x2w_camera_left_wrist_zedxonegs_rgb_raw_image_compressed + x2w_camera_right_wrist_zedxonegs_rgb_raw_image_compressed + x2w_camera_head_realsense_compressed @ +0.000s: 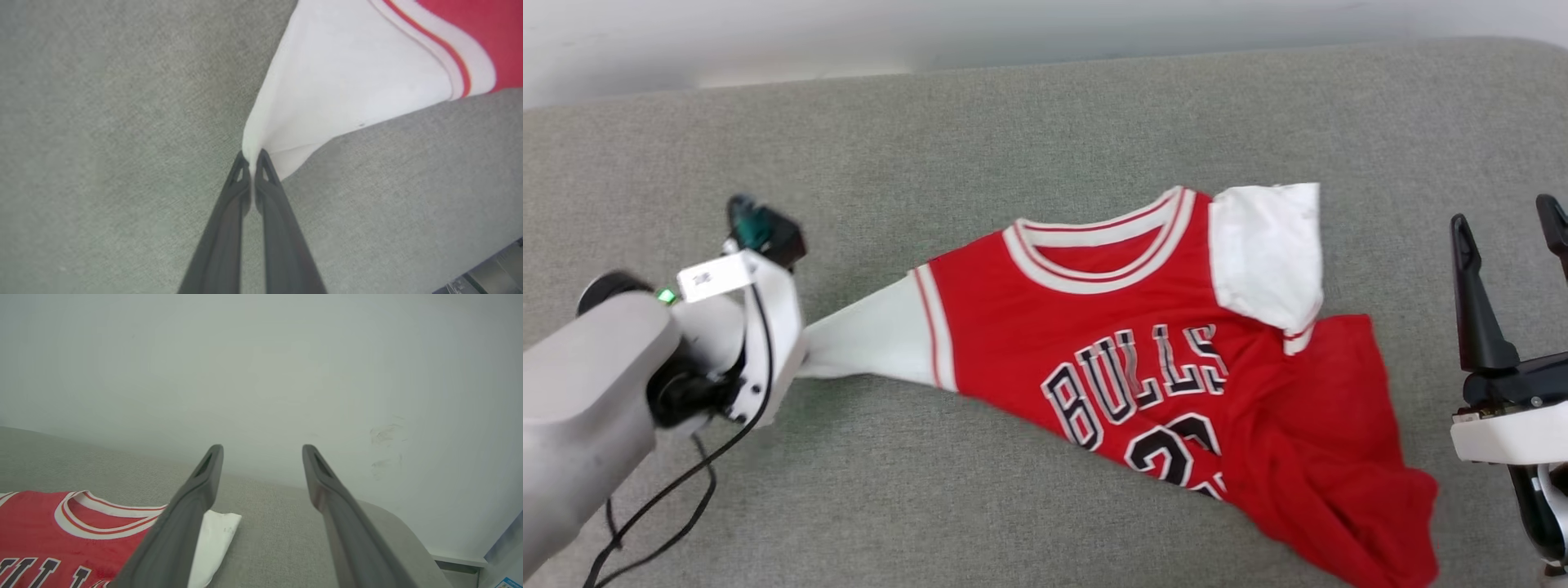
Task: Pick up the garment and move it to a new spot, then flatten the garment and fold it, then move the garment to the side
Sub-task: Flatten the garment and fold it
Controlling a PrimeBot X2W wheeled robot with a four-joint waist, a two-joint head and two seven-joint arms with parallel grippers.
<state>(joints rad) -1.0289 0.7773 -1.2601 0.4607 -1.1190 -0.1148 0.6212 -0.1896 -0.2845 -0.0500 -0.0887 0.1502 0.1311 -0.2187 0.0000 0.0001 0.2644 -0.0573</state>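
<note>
The garment [1127, 359], a red jersey with white sleeves and white-outlined black lettering, lies front up on the grey padded surface [1013, 131]. Its lower part is bunched toward the near right. My left gripper [253, 157] is shut on the tip of the garment's white right sleeve [347, 81], which is drawn out into a point; in the head view the left wrist [760, 335] covers the fingers. At the right edge my right gripper [1511, 220] stands open, apart from the garment. In the right wrist view the open right gripper [261, 451] holds nothing, with the garment [61, 539] at lower left.
A pale wall [261, 355] runs along the far edge of the grey surface. A black cable [678, 490] hangs from the left wrist. The surface has a rounded corner [400, 526] at the far right. Bare grey surface lies left of and beyond the garment.
</note>
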